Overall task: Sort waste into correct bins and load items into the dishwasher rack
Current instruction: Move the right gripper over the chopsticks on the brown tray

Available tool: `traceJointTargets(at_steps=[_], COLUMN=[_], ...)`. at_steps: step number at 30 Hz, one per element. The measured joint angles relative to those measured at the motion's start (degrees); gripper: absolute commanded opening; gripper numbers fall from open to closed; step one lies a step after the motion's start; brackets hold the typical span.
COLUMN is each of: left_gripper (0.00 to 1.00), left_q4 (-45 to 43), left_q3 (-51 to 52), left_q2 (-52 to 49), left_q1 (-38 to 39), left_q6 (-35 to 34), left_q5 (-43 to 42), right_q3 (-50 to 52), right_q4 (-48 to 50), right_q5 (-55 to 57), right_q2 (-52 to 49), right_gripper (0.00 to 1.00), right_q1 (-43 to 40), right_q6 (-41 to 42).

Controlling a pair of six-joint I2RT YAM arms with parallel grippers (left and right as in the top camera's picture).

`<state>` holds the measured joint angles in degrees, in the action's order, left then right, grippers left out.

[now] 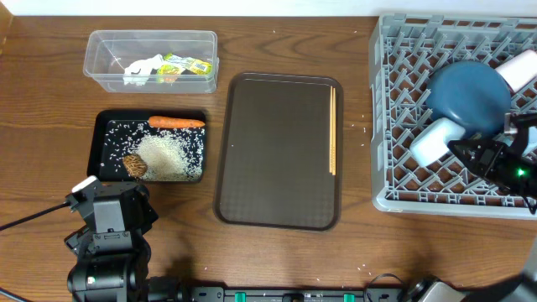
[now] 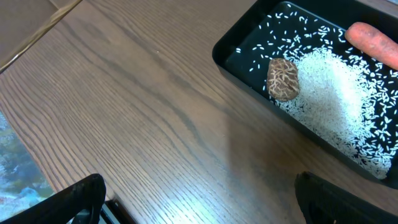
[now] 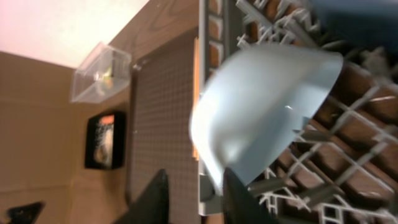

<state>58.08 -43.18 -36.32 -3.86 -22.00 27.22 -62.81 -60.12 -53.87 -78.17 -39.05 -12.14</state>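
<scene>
The right gripper (image 3: 196,173) reaches into the rack (image 1: 419,201), which fills the right end of the desk (image 1: 50,109). Its two fingers stand a little apart on either side of the rim of the small bowl (image 3: 261,112). A gap shows between one finger and the rim, so the hold looks loose rather than clamped. The bowl lies tipped on its side on the pegs near the rack's front left corner. Just behind it the big blue dish (image 1: 470,94) leans in the rack, and a pale cup (image 1: 522,69) sits just beside the dish toward the rack's far right.

The left gripper (image 2: 205,208) hovers over bare wood near the front left corner of the desk. Its fingers are spread as wide as they go and hold nothing. It is just in front of the black tray (image 1: 96,147).

In that tray a carrot (image 1: 176,122) lies along the far edge. A heap of rice (image 1: 172,155) fills the front right part, with loose grains scattered around it. A brown lump (image 1: 134,165) touches the heap at the front.

The clear tub (image 1: 105,50) stands near the far left of the desk, behind the black tray. It holds crumpled paper (image 1: 141,70) and yellow-green wrappers (image 1: 186,65).

The brown serving tray (image 1: 277,151) lies in the middle of the desk. The chopsticks (image 1: 332,130) lie inside it, along its right edge.
</scene>
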Motion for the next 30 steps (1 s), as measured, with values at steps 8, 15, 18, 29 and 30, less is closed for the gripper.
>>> traceJointTargets(at_steps=[8,15,18,29,30], left_gripper=[0.98,0.98,0.98,0.98,0.98], left_q4=[0.0,0.0,0.0,0.0,0.0], left_q3=[0.0,0.0,0.0,0.0,0.0], left_q2=[0.0,0.0,0.0,0.0,0.0], left_q1=[0.0,0.0,0.0,0.0,0.0], left_q6=[0.0,0.0,0.0,0.0,0.0], left_q5=[0.0,0.0,0.0,0.0,0.0], right_q3=[0.0,0.0,0.0,0.0,0.0], right_q4=[1.6,2.3,2.4,8.7,9.9], right_q5=[4.0,2.4,0.5,-11.0,-11.2], right_q2=[11.3,17.6,19.0,19.5,19.5], right_gripper=[0.66,0.78,0.88,0.94,0.91], right_q1=[-0.3,-0.2,0.9,17.4,19.8], right_q6=[6.0,9.2,9.8,8.1,8.1])
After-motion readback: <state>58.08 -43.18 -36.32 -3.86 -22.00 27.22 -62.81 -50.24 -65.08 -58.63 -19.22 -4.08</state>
